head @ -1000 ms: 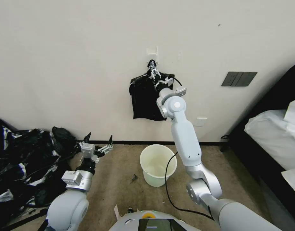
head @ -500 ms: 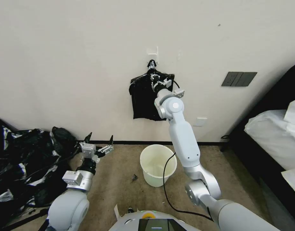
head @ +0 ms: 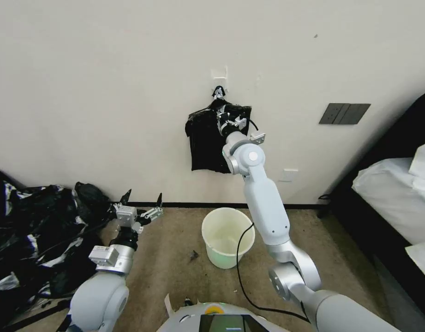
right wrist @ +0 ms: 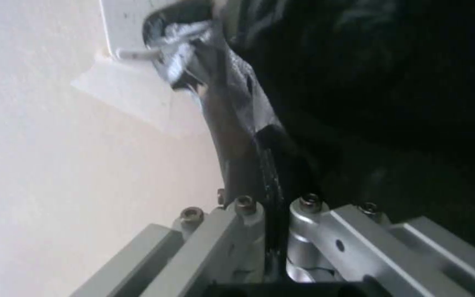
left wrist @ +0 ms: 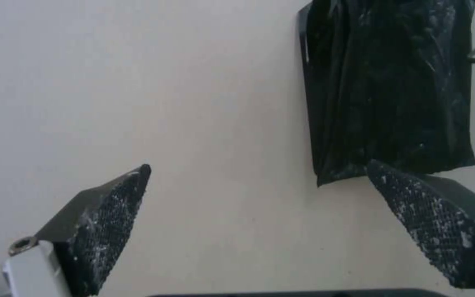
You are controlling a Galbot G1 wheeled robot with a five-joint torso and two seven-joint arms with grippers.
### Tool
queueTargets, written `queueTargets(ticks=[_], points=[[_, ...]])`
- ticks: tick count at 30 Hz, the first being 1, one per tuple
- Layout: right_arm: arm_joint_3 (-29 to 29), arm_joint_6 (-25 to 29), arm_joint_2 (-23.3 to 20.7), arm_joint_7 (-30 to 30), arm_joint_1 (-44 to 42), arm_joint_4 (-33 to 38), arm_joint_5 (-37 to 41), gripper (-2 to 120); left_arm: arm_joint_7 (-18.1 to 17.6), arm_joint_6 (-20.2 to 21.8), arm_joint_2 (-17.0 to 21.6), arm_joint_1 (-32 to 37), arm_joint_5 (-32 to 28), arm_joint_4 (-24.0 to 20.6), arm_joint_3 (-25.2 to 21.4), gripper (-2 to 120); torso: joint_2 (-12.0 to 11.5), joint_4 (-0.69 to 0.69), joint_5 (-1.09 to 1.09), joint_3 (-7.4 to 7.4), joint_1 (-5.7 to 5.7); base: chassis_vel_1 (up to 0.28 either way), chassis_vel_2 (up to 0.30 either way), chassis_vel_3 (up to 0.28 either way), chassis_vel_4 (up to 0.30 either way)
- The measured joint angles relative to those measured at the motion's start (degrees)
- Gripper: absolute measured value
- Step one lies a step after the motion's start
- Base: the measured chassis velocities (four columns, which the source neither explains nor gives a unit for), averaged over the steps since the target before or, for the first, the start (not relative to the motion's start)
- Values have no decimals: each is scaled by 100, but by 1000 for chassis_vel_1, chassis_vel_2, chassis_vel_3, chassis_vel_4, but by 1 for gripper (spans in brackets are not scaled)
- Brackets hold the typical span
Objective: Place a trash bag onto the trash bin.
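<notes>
Fingers of the right gripper [head: 225, 118] are pressed together on the upper part of the bag [head: 206, 138], a thin fold of black plastic pinched between them in the right wrist view [right wrist: 237, 136]. Bag: flat, black and glossy, hanging against the wall from a white hook [head: 220, 76] by its knotted top; the same hook and knot appear close up in the right wrist view [right wrist: 133, 53]. Right arm: stretched up and forward from the robot's right side to the wall, above the bin [head: 227, 236]. Bin: cream-white, round, upright on the carpet just before the wall, directly below the bag and apart from it, unlined. Left gripper [head: 141, 201]: well above the carpet at the robot's left, fingers [left wrist: 105, 222] spread wide and holding nothing, aimed toward the wall. Black plastic heap [head: 32, 230]: on the floor at the far left, beside the left arm.
</notes>
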Motion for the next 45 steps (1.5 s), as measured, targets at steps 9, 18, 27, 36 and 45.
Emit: queueTargets(ticks=[9, 18, 27, 36, 45], points=[[-209, -19, -318, 65, -701, 658, 114, 0, 35, -4, -2, 9, -2, 1, 14, 100, 0, -1, 1, 0, 0, 0, 0, 0, 0], [-398, -77, -577, 78, -1364, 1140, 105, 0, 53, -4, 0, 9, -2, -7, 12, 100, 0, 0, 1, 0, 0, 0, 0, 0, 0], [-473, -126, -708, 50, -1892, 1452, -50, 0, 76, -15, -10, 5, -4, -8, 8, 100, 0, 0, 1, 0, 0, 0, 0, 0, 0], [-510, -172, -815, -50, -2421, 1814, -253, 0, 88, -19, 3, -37, -27, 42, 10, 100, 0, 0, 0, 0, 0, 0, 0, 0, 0], [-452, -217, -879, -191, -3093, 2100, -565, 0, 110, -24, 48, -78, -67, 90, 14, 100, 0, 0, 0, 0, 0, 0, 0, 0, 0]])
